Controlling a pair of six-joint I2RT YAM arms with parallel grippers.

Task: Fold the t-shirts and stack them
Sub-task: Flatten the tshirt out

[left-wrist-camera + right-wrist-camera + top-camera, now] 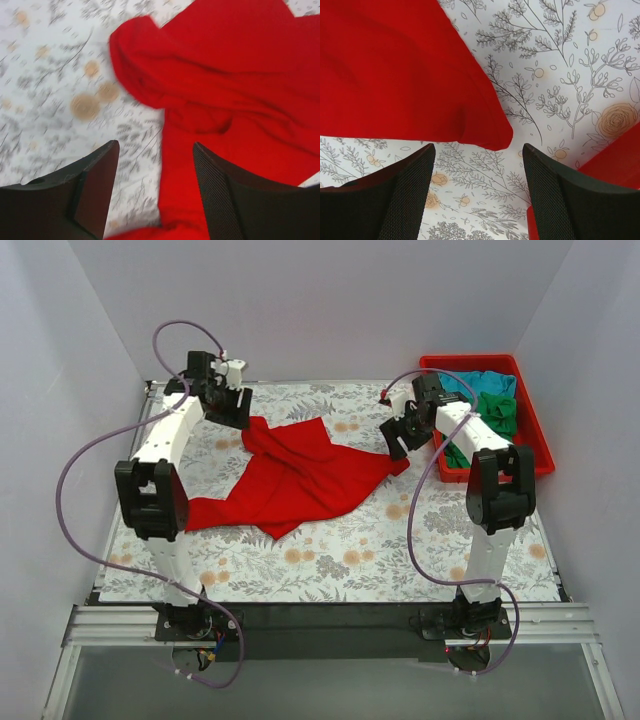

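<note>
Red cloth t-shirt [290, 475] unfolded; green t-shirt [497, 412], turquoise t-shirt [487, 383] in red plastic tray [536, 435]; left gripper [156, 150], right gripper [479, 150] spread, empty.

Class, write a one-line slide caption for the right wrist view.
Open right gripper poised above a corner of the red t-shirt on the floral tablecloth.

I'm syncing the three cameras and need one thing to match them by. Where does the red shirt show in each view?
Top external: the red shirt lies crumpled at the centre of the picture, slightly left.
Left wrist: it fills the upper right and centre.
Right wrist: it fills the upper left, with one corner ending near mid-frame.
Shared landmark: the floral cloth under it.
</note>
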